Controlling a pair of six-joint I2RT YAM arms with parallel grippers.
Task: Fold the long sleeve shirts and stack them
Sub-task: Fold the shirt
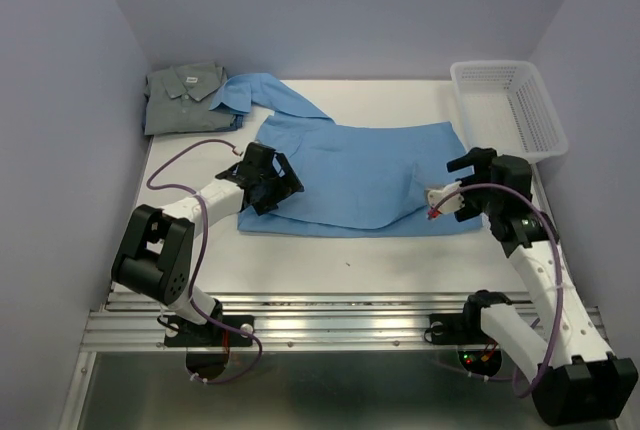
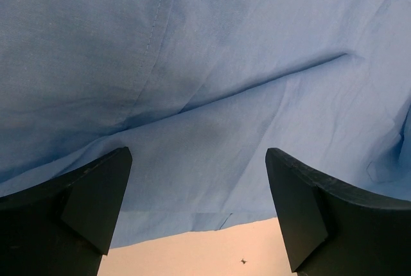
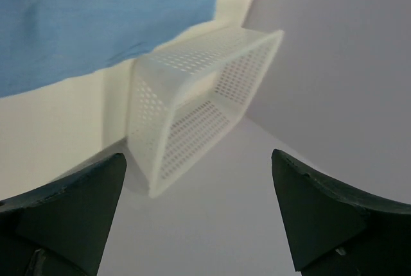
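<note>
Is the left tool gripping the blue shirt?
No, the left tool is wide open over the light blue shirt, clamping nothing.

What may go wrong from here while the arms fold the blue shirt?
1. The left gripper hangs open over the creased near-left edge of the light blue shirt; it may pinch only one layer and fold it crooked.
2. That shirt's far end reaches the folded grey-green shirt, so pulling may disturb it.
3. The right gripper, open, faces the white mesh basket and might bump it.
</note>
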